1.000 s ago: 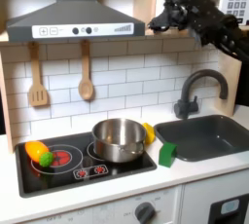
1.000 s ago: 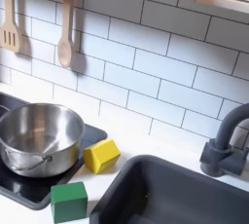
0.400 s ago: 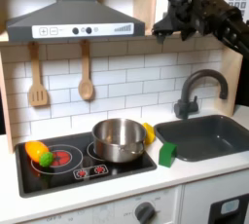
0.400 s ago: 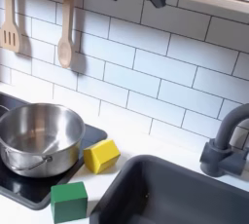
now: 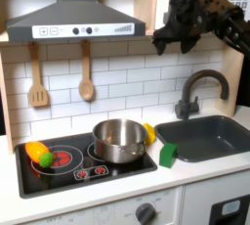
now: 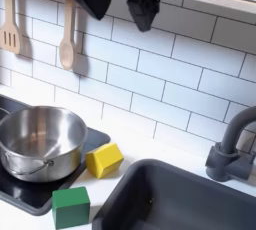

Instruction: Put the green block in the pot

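**Ann:** Green block (image 5: 168, 155) sits on the white counter (image 5: 59, 202), just off the stove's front right corner, with the sink (image 5: 207, 136) just beside it. From the silver pot (image 5: 118, 140) it lies at about four o'clock in the first exterior view.

**Bo:** And in the second exterior view the green block (image 6: 71, 207) is at five o'clock from the pot (image 6: 38, 142), with a yellow toy piece (image 6: 104, 160) to the right of them and a touch further back than the block. My guess: the block stands free of the pot wall so a grab from above has room.

**Ann:** The pot rests on the right burner of the stove (image 5: 78, 163), mouth up and open, so a drop from above should be enough. An orange toy with a green ball (image 5: 39, 154) lies over at nine o'clock from it, well apart.

**Bo:** Now the arm. The gripper (image 5: 179, 35) hangs high by the shelf, at roughly one o'clock from the pot, wrist bent forward, fingers pointing down.

**Ann:** In the second exterior view the gripper (image 6: 116, 7) shows its two dark fingers (image 6: 144, 9) spread, with wall tile visible in the gap. Nothing is held.

**Bo:** So, fingers parted and empty, well above the block. I'd judge this the approach, the pick not yet started.
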Robot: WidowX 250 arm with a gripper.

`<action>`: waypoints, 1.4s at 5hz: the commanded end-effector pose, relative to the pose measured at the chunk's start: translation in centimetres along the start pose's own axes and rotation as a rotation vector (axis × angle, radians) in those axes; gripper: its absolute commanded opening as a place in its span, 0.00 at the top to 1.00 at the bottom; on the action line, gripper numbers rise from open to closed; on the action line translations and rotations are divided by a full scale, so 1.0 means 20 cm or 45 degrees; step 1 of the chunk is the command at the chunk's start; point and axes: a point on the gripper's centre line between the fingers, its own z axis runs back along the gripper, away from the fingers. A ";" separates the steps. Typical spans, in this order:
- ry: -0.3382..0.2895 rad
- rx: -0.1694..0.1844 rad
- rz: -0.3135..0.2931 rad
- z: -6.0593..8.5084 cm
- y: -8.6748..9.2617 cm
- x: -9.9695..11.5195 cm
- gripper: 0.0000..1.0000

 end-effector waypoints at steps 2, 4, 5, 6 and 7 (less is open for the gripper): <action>0.275 0.067 -0.044 -0.05 0.06 -0.19 0.00; 0.425 -0.002 -0.108 -0.08 0.06 -0.31 0.00; 0.453 -0.025 -0.134 -0.07 0.09 -0.34 0.00; 0.485 -0.054 -0.179 -0.08 0.13 -0.36 0.00; 0.489 -0.070 -0.210 -0.06 0.17 -0.37 0.00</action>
